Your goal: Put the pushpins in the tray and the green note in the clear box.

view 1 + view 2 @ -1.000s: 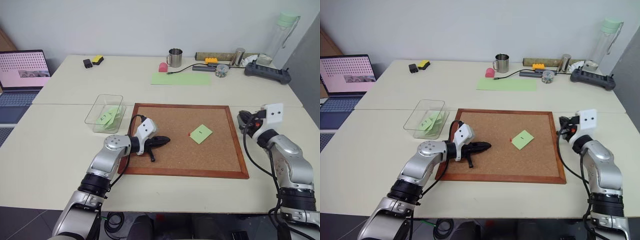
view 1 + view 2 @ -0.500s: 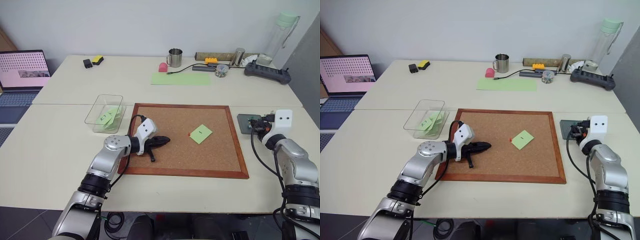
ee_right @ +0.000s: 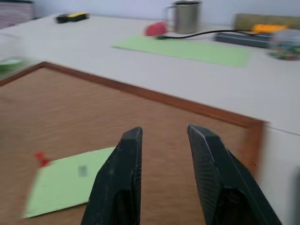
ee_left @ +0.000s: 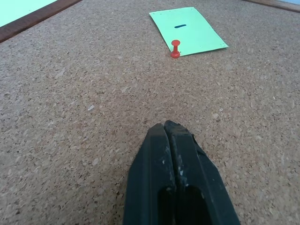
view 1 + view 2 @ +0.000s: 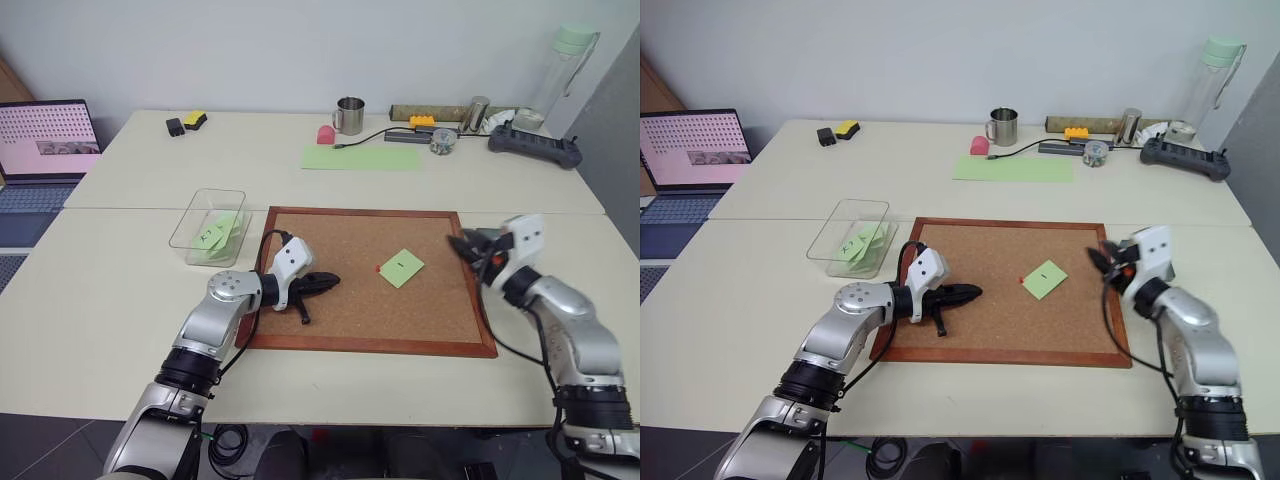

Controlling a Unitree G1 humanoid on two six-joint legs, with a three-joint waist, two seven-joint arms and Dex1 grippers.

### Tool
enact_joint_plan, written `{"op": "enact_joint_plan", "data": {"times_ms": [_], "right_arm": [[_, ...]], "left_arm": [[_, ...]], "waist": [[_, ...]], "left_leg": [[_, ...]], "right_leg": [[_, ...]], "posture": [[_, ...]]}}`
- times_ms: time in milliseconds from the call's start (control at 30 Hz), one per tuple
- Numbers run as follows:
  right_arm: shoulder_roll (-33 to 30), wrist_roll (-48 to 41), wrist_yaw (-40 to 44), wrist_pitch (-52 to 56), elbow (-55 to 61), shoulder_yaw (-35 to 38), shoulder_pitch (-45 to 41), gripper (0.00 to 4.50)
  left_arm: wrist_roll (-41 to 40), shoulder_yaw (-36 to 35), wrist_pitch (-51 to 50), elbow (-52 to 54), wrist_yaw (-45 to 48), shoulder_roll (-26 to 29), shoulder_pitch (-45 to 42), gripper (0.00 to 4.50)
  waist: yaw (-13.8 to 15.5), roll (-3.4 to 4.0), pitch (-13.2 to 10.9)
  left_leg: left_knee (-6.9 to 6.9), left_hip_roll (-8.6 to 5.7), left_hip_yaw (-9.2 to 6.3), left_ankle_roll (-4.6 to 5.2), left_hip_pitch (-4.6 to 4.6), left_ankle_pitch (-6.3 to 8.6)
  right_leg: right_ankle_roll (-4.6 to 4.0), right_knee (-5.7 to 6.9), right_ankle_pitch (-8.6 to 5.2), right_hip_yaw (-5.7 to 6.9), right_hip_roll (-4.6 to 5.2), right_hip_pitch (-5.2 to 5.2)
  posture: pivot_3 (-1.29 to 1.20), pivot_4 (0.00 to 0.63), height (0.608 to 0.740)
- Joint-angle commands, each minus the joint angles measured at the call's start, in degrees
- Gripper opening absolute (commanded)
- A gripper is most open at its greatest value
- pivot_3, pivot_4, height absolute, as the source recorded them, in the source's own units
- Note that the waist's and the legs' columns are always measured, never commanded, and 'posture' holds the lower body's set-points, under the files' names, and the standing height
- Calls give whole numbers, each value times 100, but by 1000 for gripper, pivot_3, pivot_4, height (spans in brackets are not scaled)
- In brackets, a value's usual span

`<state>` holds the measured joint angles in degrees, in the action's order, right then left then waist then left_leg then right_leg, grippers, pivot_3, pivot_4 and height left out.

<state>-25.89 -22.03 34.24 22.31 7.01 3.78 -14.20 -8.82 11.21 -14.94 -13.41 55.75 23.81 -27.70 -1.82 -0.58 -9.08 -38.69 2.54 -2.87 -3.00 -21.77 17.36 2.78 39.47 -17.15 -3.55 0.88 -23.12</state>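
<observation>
Green note (image 5: 402,267) on corkboard (image 5: 350,310), red pushpin (image 5: 378,268) touching.

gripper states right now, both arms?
Left gripper: closed, empty, tips over the cork board.
Right gripper: open, holding nothing, pointing at the green note and its red pushpin.

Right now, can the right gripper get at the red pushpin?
Probably yes. The right gripper, open and empty, faces the red pushpin at the green note edge, with only the flat note and corkboard between them.
</observation>
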Motion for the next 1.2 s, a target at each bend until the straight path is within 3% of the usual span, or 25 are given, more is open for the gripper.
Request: {"op": "enact_joint_plan", "data": {"times_ms": [33, 300, 967, 1200], "right_arm": [[94, 222, 302, -105, 347, -666, -10, 1553], [231, 1022, 392, -467, -381, -1482, -514, 1553], [788, 1094, 387, -631, -1377, -1305, -1058, 1553], [779, 1042, 445, -575, -1286, -1197, -1012, 344]], "left_arm": [[128, 147, -131, -21, 32, 85, 151, 0], [142, 124, -141, 20, 8, 129, 161, 0], [123, 92, -236, 100, -48, 162, 204, 0], [120, 91, -255, 122, -54, 165, 220, 0]], "waist": [[0, 0, 0], [-1, 0, 0], [-8, -1, -1], [-8, -1, -1]], "left_leg": [[0, 0, 0, 0, 0, 0], [-1, 0, -1, 0, 2, 0], [0, 0, -5, 0, 2, 0], [0, 0, -6, 0, 1, 0]], "right_leg": [[0, 0, 0, 0, 0, 0], [0, 0, 0, 0, 0, 0], [0, -2, 0, 0, -2, -1], [0, -1, 0, 0, -2, -2]], "posture": [[0, 150, 740], [0, 150, 740], [0, 150, 740], [0, 150, 740]]}}
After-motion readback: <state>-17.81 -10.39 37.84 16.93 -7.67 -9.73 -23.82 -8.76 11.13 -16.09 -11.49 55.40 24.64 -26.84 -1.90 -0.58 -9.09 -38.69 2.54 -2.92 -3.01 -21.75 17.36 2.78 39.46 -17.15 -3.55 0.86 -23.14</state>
